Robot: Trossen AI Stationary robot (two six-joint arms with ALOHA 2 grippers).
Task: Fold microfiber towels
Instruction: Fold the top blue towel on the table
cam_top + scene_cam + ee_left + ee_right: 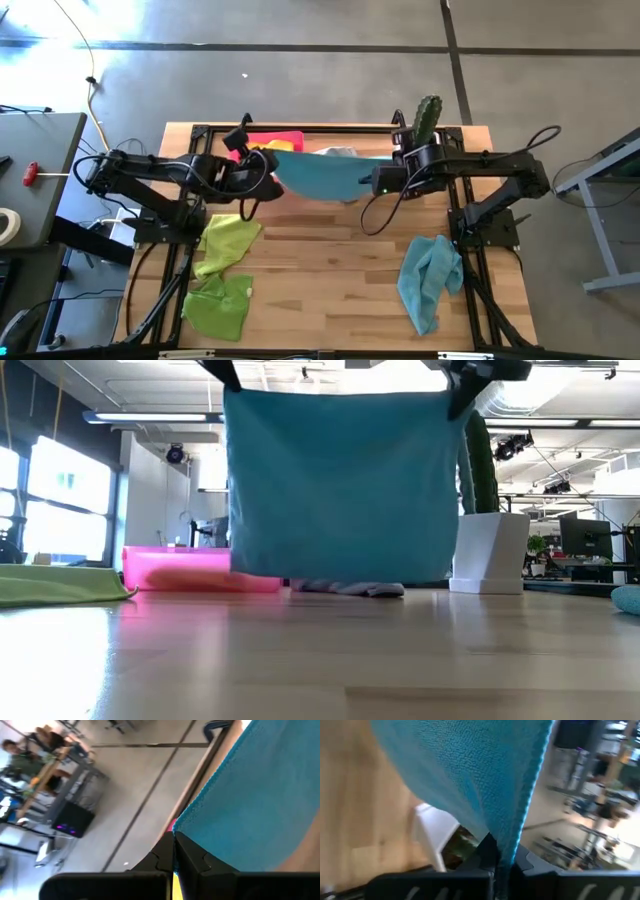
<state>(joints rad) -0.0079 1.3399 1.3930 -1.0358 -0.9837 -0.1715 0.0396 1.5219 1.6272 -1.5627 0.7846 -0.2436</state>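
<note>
Both grippers, left (268, 163) and right (372, 181), pinch the top corners of a nubby blue microfiber towel (340, 485), stretched flat as a hanging square above the wooden table's (330, 290) far edge.

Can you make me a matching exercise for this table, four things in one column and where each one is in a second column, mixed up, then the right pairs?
Things:
1. held blue towel
2. loose blue towel
3. lime towel
4. pink tray

Places:
A. lying on the wood near the right arm's base
B. at the table's far edge, behind the hanging cloth
C. stretched in the air between the left gripper and right gripper
D. lying on the wood near the left arm's base

Pairs: 1-C, 2-A, 3-D, 4-B
</note>
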